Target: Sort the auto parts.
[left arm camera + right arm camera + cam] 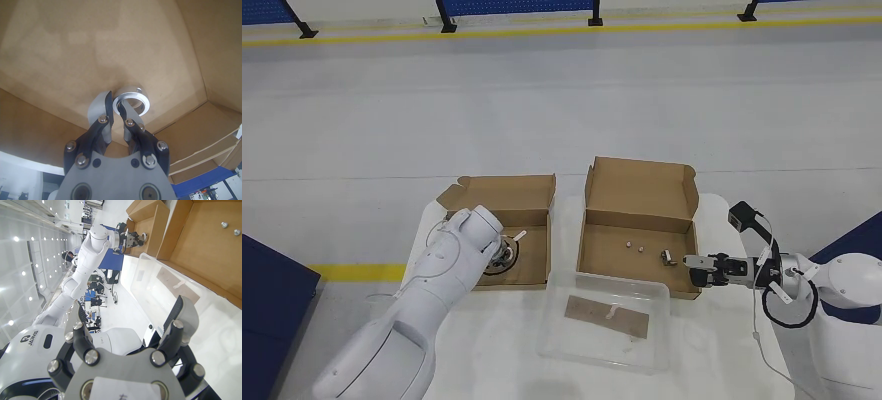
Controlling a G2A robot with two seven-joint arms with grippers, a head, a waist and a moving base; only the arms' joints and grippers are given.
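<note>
Top view: left box (532,262) sits at 9 o'clock of the right box (612,255), clear tray (587,345) at 6 o'clock of the right box. Left gripper (507,258) is down inside the left box. Right gripper (694,268) is at the right box's 4 o'clock edge; bolts (629,243) lie on that box's floor.

Left wrist view: left gripper (115,103) is clenched on the metal ring (130,92), one finger inside and one outside, in the box.

Right wrist view: right gripper (128,303) has its jaws spread and holds nothing, at the right box's right edge.
</note>
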